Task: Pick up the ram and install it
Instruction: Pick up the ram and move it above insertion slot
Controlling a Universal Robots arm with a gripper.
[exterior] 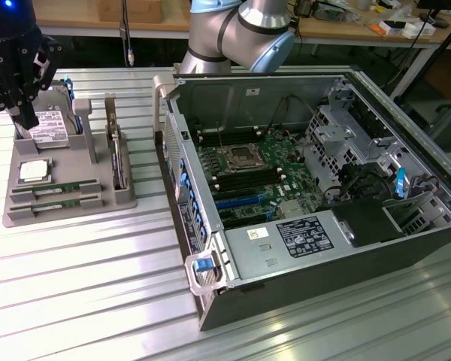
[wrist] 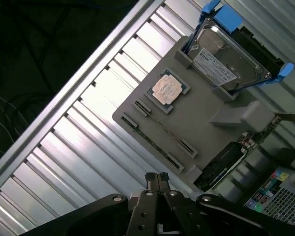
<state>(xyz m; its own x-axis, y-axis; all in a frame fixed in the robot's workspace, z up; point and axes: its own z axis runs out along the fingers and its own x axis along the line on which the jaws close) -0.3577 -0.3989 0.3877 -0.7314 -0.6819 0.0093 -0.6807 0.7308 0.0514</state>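
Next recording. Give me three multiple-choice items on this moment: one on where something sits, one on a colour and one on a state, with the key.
1. Where is the square silver chip?
A: in the grey holder
B: inside the computer
C: on the bare table

2. What colour are the rails on the hard drive?
A: red
B: blue
C: yellow

3. How is the tool?
A: wide open
B: shut on the chip
C: shut, holding nothing

Key:
1 A, the chip lies in a recess of the holder, beside the hard drive.
2 B, blue clips show at both ends of the drive.
3 C, its fingers meet with nothing between them.
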